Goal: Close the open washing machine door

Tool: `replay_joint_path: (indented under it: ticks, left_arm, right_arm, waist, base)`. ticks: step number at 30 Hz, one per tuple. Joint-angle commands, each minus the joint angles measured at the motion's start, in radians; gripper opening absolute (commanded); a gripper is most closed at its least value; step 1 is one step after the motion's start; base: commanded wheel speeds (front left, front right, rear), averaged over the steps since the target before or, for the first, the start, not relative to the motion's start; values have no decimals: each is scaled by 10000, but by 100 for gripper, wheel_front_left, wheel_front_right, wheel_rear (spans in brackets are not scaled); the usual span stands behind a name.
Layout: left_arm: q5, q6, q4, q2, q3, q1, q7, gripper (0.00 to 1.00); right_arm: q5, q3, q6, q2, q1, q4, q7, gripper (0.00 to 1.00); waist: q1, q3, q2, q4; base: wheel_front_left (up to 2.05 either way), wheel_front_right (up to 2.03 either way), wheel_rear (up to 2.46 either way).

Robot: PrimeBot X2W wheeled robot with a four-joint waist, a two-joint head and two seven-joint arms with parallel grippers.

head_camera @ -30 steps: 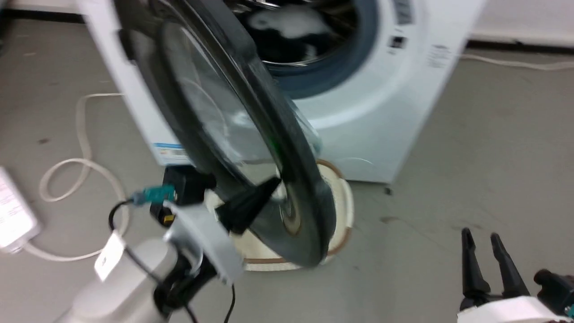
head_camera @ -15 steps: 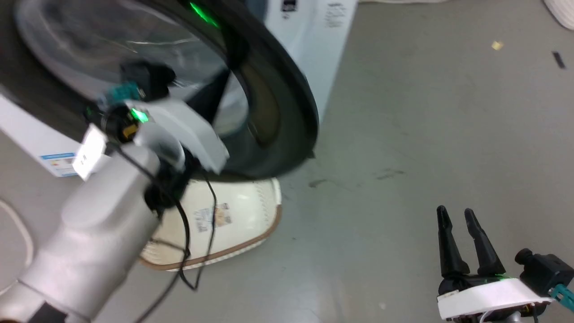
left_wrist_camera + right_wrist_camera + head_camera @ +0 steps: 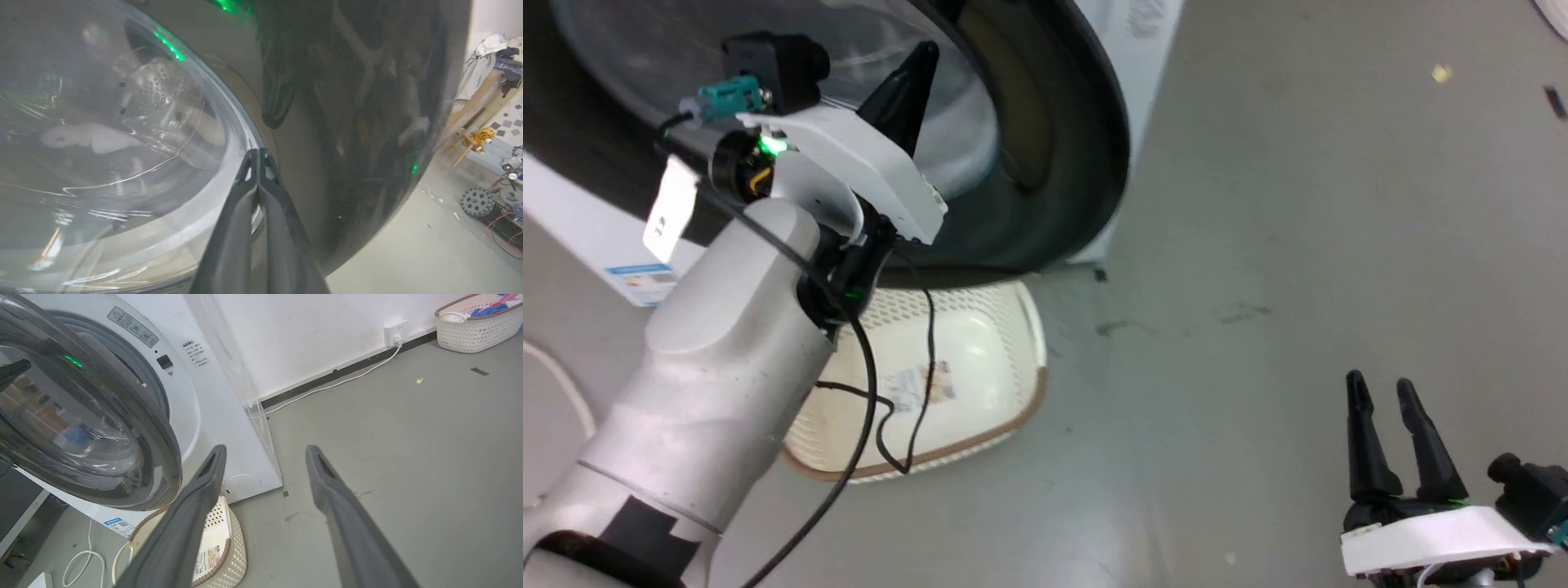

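Observation:
The washing machine door [image 3: 1054, 147] with its glossy black rim and clear bowl window [image 3: 102, 143] stands partly swung in toward the white washing machine [image 3: 212, 400]; a gap remains at its free edge [image 3: 163, 428]. My left gripper [image 3: 258, 152] is shut, its tips lying against the door's outer face where the glass meets the rim; in the head view its dark fingers [image 3: 900, 90] rise over the window. My right gripper [image 3: 1380, 388] hangs open over the floor at the lower right, apart from the door, nothing between its fingers [image 3: 204, 486].
A cream perforated basket [image 3: 980, 327] sits on the floor below the door, against the washer's front. A white cable [image 3: 339, 381] runs along the wall to a socket. Another basket [image 3: 478, 324] with clothes stands far right. Grey floor [image 3: 1298, 204] spreads to the right.
The head camera shifted. My left gripper has pushed the door further toward the washer, and its fingers now point up over the glass. The right gripper stays open.

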Motion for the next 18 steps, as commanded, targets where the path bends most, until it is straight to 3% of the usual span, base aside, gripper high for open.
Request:
replay_joint_path:
  ticks: [1, 5, 9, 13, 18]
  left_arm:
    - [-81, -104, 6, -74, 51, 179, -246, 0]
    - [-74, -111, -64, -49, 290, 558, -977, 0]
    - [246, 283, -459, 189, 980, 1087, -1446, 0]
    - [1401, 736, -1675, 564, 2157, 1929, -1494, 0]
    - [2953, 801, -3194, 1075, 3110, 3634, -1498, 0]
  right_arm:
    - [-136, -111, 8, -20, 45, 67, -41, 100]
    - [-425, -375, 8, -20, 145, 228, -41, 100]
    - [-622, -558, 8, -20, 345, 366, -41, 100]
    - [-707, -578, 8, -20, 571, 470, -41, 100]
    - [-652, -544, 8, -20, 786, 536, -41, 100]
  waist:
    - [-2, -537, -1, 547]
    - [-2, -1225, -1, 1234]
    - [-2, -1866, -1, 1910]
    - [-2, -2316, -1, 2430]
    - [-2, -2666, -1, 2850]
  base:
    - [0, 0, 0]
    - [0, 0, 0]
    - [0, 0, 0]
    - [0, 0, 0]
    - [0, 0, 0]
